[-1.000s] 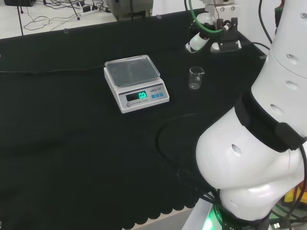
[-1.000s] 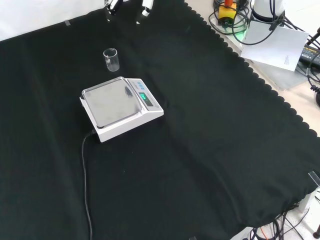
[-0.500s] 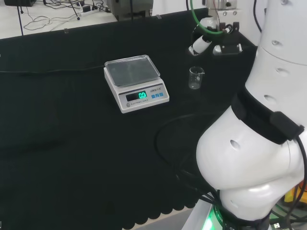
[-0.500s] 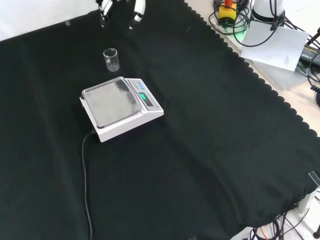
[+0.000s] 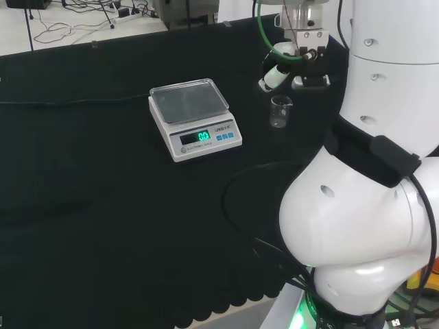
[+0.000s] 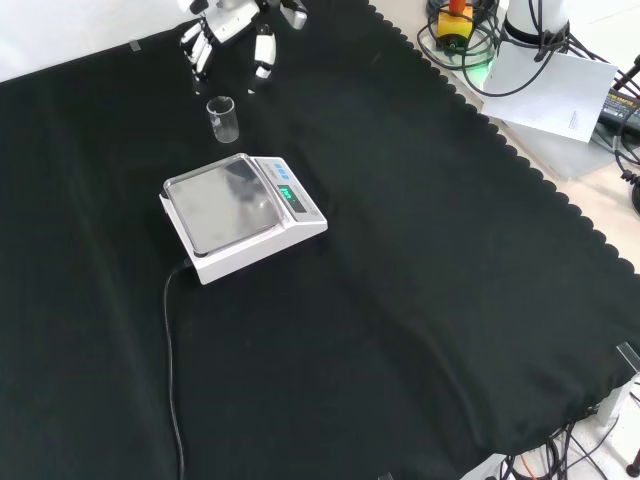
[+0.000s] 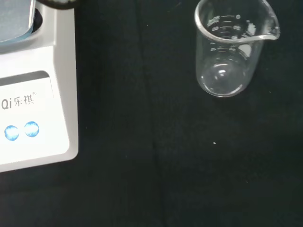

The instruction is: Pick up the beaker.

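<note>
While fingers spread, the hand (image 6: 232,22) hovers — above the beaker (image 6: 223,119).

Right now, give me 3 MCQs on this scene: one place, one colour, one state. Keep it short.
1. In the front view, where does the beaker stand?
A. on the scale's pan
B. on the cloth beyond the scale
C. at the cloth's scalloped edge

2. What colour is the scale's lit display?
A. green
B. red
C. blue

3. What state is the hand in?
A. closed round the beaker
B. open above the beaker, not touching
C. pressing on the scale

Answers:
1 B, the beaker sits on bare cloth behind the scale.
2 A, the digits glow green.
3 B, the fingers hang spread above the beaker with a gap.
</note>
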### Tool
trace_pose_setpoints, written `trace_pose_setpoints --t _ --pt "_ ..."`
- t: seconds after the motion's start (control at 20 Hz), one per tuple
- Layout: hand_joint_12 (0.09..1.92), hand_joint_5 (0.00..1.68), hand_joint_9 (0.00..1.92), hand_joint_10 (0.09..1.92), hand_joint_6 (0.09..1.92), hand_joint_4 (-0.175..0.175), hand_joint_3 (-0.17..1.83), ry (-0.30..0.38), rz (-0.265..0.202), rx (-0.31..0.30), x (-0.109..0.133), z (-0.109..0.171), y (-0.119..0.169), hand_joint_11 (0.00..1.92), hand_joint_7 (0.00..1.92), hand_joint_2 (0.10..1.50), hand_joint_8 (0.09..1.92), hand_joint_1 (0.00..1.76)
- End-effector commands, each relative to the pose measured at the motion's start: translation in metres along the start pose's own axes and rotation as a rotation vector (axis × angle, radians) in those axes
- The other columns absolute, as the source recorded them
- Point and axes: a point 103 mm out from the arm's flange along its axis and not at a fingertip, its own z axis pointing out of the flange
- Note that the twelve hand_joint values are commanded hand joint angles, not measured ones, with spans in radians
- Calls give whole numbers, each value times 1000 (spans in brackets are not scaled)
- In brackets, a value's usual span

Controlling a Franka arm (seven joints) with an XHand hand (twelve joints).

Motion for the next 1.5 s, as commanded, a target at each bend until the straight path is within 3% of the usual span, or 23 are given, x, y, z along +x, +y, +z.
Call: trace_pose_setpoints --t 0.05,0.15,0.25,0.45,0.7,1.5 --pt "1452 509 487 775 218 8 492 42 -1 45 -6 6 14 0 410 754 672 710" --pt "1437 463 402 796 205 8 488 38 18 121 -8 10 16 0 357 736 677 690" --pt "1342 353 155 794 144 18 416 6 28 203 -11 17 17 0 181 682 654 618" --pt "1207 219 8 586 87 29 304 -13 42 254 -18 28 13 0 13 630 548 548" --pt "1162 191 0 525 87 36 237 6 51 246 -29 36 11 0 1 652 502 549" --pt "1302 262 0 803 87 34 187 19 49 222 -40 63 36 0 70 703 577 605"
